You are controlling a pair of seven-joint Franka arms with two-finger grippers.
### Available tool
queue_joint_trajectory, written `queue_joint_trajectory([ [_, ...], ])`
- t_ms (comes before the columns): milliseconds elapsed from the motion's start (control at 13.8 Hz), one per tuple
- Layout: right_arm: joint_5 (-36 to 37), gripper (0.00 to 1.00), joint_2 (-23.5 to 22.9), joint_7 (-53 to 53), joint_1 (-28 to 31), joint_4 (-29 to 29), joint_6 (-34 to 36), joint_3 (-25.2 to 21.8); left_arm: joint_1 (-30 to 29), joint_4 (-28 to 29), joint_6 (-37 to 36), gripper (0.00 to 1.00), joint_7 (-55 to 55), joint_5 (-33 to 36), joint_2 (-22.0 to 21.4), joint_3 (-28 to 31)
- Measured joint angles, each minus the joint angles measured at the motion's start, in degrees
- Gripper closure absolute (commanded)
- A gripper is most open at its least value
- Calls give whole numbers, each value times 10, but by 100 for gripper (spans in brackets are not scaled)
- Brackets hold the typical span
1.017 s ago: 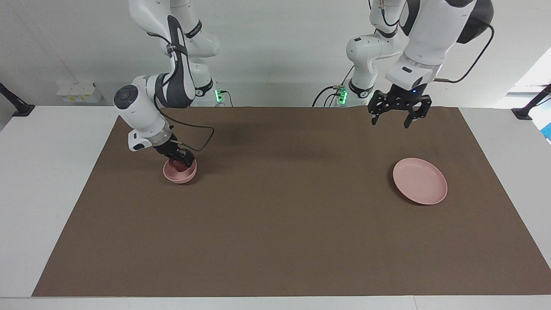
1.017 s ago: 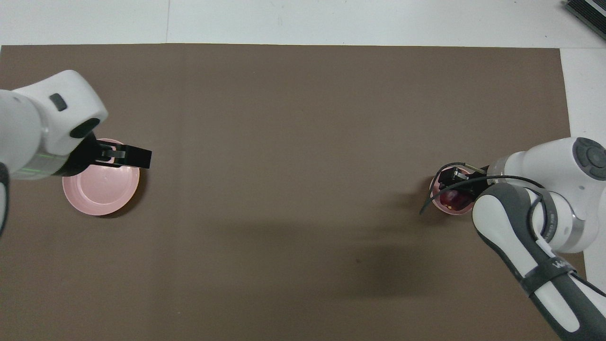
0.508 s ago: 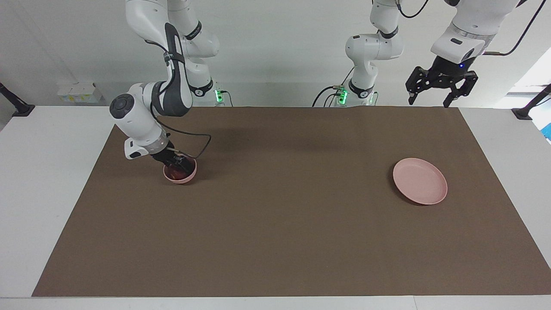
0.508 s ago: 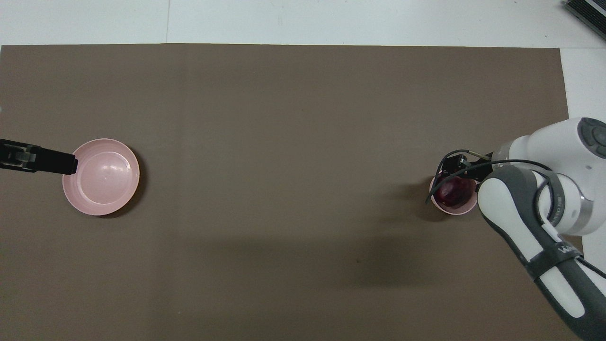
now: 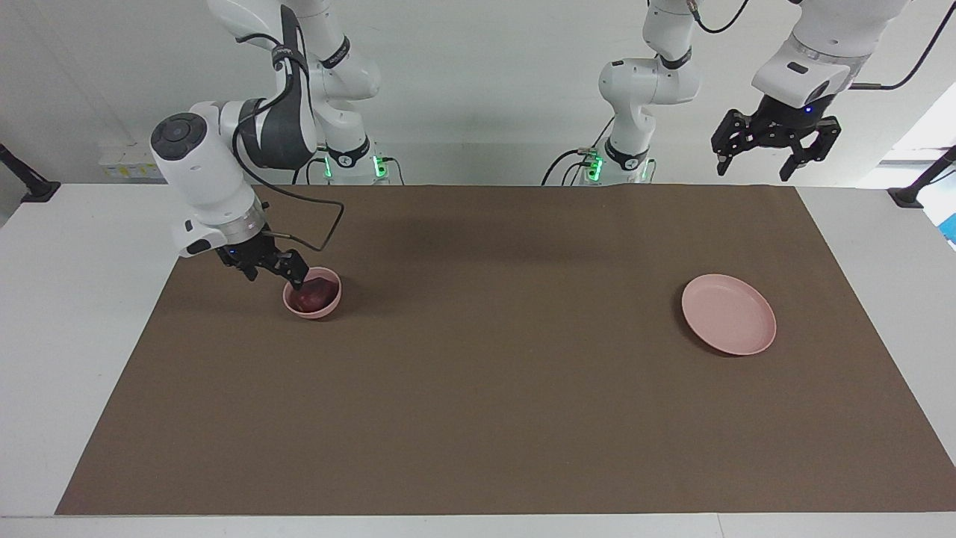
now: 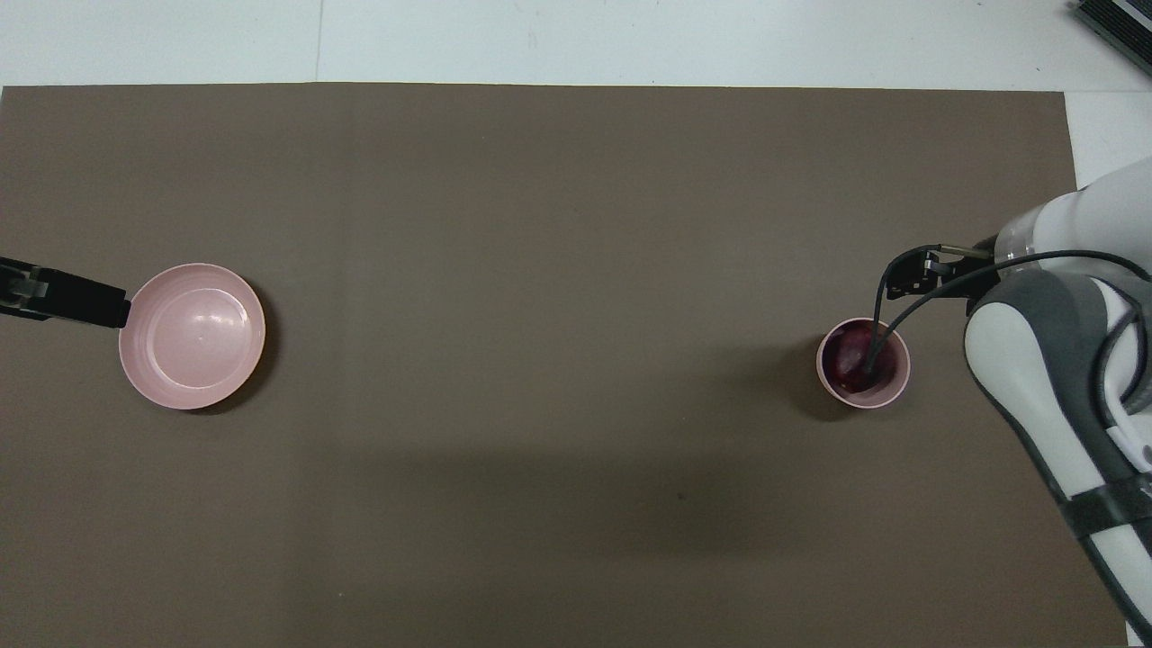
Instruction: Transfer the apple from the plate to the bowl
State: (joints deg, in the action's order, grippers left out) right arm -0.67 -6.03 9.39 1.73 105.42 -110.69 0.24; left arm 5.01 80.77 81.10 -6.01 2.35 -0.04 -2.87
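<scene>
The dark red apple (image 5: 309, 292) lies inside the small pink bowl (image 5: 323, 308) toward the right arm's end of the mat. It also shows in the overhead view (image 6: 850, 360), in the bowl (image 6: 864, 403). My right gripper (image 5: 272, 270) is open and empty, well above the mat beside the bowl, and appears in the overhead view (image 6: 911, 275). The pink plate (image 5: 728, 323) is bare toward the left arm's end; the overhead view shows it too (image 6: 192, 336). My left gripper (image 5: 756, 164) is open, empty and held high, clear of the plate.
A brown mat (image 5: 493, 388) covers most of the white table. The right arm's black cable (image 6: 886, 306) hangs over the bowl in the overhead view. A small white box (image 5: 138, 159) sits at the table's back edge near the right arm's end.
The right gripper has let go of the apple, lifted out of the bowl and drawn aside. The left gripper has risen from over the plate and swung toward its own end.
</scene>
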Motion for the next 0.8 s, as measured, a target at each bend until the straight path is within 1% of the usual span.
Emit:
queue_joint_trajectory([
  [145,0,0,3,-40,0,-33,23,0,0,-5,-1,0,0,0,1,2],
  [291,0,0,12,-56,-2,-66,41,2,0,-5,-4,0,0,0,-2,6],
  [581,0,0,32,-57,-6,-134,144,7,-2,-3,-10,0,6,-3,-6,13],
  [726,0,0,34,-57,-6,-162,191,7,-10,-3,-10,0,13,-22,-6,15],
  [799,0,0,34,-57,-6,-170,202,7,-18,-3,-10,0,14,-31,-6,16],
])
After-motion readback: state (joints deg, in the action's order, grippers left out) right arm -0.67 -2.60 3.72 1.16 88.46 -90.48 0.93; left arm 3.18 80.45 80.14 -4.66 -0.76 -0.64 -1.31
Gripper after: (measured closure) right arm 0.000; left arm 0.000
